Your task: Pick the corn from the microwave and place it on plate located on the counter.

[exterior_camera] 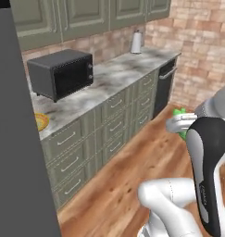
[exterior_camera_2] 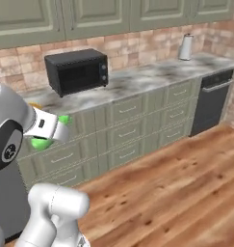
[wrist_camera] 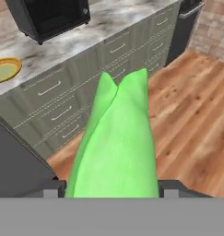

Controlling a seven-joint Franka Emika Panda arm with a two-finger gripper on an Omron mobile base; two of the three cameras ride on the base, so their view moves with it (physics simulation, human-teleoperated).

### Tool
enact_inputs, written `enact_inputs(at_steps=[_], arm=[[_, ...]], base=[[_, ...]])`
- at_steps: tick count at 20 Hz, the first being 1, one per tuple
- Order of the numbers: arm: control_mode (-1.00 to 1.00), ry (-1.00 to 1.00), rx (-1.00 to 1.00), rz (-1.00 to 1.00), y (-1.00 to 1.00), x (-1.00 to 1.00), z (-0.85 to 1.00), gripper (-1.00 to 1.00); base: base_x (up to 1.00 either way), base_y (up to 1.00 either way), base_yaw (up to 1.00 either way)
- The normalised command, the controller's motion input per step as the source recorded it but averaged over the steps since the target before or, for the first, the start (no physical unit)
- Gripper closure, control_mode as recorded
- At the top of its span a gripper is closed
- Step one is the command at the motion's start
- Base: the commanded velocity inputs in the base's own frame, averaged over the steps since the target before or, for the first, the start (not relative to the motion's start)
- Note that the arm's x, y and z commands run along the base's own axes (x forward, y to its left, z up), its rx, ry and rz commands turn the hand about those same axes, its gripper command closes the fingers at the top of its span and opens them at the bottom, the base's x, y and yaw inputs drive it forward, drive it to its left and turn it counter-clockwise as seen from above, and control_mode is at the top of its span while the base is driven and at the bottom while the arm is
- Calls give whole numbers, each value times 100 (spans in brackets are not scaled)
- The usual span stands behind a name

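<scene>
The corn (wrist_camera: 115,143) is out of the microwave and rides in the gripper (wrist_camera: 114,186), which is clenched around its middle: in the hand view the two dark finger tips sit on either side of the green husk at the bottom of the picture, and the cob sticks out on both sides of the hand, its long axis across it and its two leafy tips pointing away. What the coming move turns on is where the plate (wrist_camera: 3,69) lies from that held cob. In the hand view the plate sits on the counter (wrist_camera: 81,39) toward the upper left, well apart from the corn, with the sage drawer fronts between; the cob's tips point at the cabinet fronts, not at the plate, so in my judgement the hand must travel up and to the left and cross the counter's near edge before it can set the corn down. In the left base view the plate (exterior_camera: 41,121) shows as an orange-yellow sliver at the counter's near left end, partly hidden by a dark grey panel (exterior_camera: 16,139), just in front of and left of the small black box appliance (exterior_camera: 63,73), while the corn (exterior_camera: 180,113) peeks out green beside the arm, over the floor. The corn looks bright, smooth green, broad where it is held and tapering to a forked tip, clearly smaller than the plate.
</scene>
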Motion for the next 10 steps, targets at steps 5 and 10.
enact_inputs(at_steps=[5,10], arm=[[100,0,0,0,0,0,0,100],[100,0,0,0,0,0,0,100]], base=[[85,-47,72],[75,-50,74]])
